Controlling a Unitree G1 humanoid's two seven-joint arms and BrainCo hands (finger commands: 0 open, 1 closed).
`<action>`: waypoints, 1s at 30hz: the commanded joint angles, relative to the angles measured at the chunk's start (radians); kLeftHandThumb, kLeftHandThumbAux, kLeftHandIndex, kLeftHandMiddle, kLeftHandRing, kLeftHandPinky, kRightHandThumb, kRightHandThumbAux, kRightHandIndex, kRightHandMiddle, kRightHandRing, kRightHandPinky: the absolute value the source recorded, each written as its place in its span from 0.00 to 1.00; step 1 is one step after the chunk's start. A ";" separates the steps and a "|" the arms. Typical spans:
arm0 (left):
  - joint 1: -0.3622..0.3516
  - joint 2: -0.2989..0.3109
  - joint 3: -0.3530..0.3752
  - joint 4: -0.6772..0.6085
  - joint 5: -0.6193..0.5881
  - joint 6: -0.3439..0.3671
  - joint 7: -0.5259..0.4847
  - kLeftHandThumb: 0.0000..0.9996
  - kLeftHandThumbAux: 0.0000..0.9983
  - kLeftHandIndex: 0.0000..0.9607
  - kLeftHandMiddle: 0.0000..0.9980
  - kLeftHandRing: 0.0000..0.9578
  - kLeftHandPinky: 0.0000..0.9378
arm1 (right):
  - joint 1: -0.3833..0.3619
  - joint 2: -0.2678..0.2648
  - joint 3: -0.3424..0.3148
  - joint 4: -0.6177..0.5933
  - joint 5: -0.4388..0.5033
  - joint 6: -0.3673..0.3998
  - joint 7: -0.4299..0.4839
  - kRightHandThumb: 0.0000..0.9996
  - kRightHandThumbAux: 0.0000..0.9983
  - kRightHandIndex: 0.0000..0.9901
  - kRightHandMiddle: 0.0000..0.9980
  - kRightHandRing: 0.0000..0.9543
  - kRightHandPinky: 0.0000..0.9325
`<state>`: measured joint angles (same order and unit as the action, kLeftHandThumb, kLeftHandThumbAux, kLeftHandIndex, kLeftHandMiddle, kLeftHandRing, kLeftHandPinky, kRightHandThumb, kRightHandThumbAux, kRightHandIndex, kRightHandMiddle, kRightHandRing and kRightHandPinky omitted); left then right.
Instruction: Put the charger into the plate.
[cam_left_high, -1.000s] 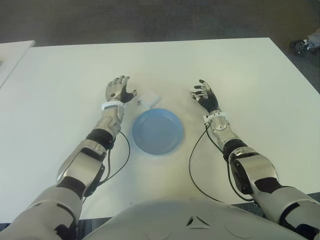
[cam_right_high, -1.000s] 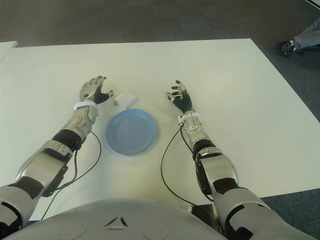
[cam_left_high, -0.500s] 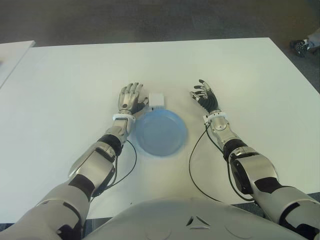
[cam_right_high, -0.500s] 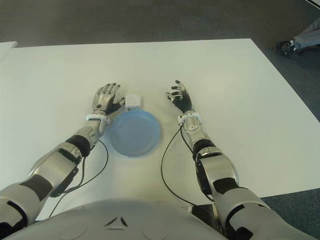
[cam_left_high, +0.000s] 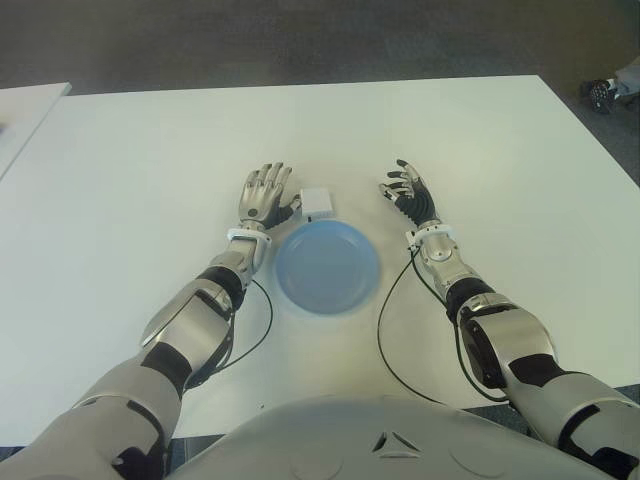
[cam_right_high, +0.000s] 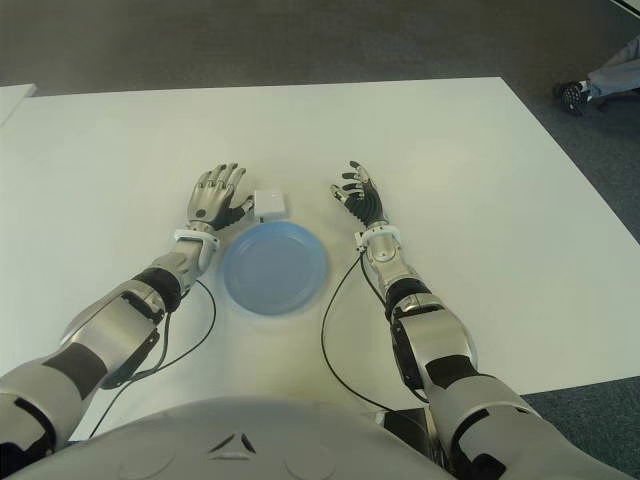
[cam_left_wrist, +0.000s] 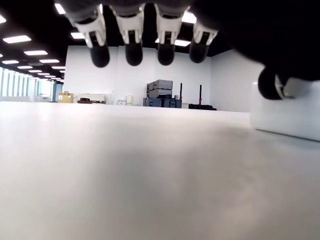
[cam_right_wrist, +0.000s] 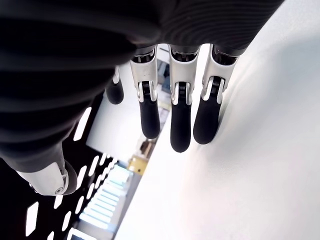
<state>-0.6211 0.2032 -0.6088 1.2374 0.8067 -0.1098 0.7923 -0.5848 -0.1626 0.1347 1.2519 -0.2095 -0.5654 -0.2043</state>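
A small white square charger (cam_left_high: 317, 203) lies flat on the white table (cam_left_high: 480, 140), just beyond the far rim of the round blue plate (cam_left_high: 296, 290). My left hand (cam_left_high: 266, 190) is on the table right beside the charger, on its left. The fingers are spread and hold nothing. In the left wrist view the thumb tip (cam_left_wrist: 270, 83) is against the charger (cam_left_wrist: 290, 112), and the other fingers (cam_left_wrist: 133, 50) stretch forward above the tabletop. My right hand (cam_left_high: 404, 189) shows to the right of the plate, open and empty. Its fingers (cam_right_wrist: 180, 120) reach forward, partly curled, over the table.
Black cables (cam_left_high: 385, 330) run from both wrists back toward my body on either side of the plate. A second white table (cam_left_high: 22, 108) stands at the far left. A person's shoe (cam_left_high: 600, 92) shows on the dark floor beyond the table's right corner.
My left hand swept rightward to the charger and nudged it to the right and squarer. The plate also shifted slightly right. The right hand stayed still.
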 joint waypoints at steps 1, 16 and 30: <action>0.021 -0.025 -0.012 0.022 0.000 -0.019 0.000 0.14 0.17 0.00 0.00 0.00 0.00 | 0.091 0.048 0.031 0.077 -0.042 0.116 0.051 0.50 0.56 0.05 0.25 0.31 0.35; 0.021 -0.027 -0.002 0.029 -0.015 -0.038 -0.016 0.14 0.16 0.00 0.00 0.00 0.00 | 0.090 0.047 0.031 0.078 -0.040 0.112 0.062 0.55 0.57 0.07 0.25 0.32 0.39; 0.012 -0.020 0.015 0.037 -0.037 -0.044 -0.050 0.15 0.16 0.00 0.00 0.00 0.00 | 0.088 0.043 0.036 0.080 -0.045 0.114 0.065 0.56 0.57 0.08 0.27 0.34 0.39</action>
<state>-0.6284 0.2005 -0.5948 1.2573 0.7780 -0.1471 0.7748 -0.5912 -0.1625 0.1369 1.2534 -0.2099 -0.5556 -0.2041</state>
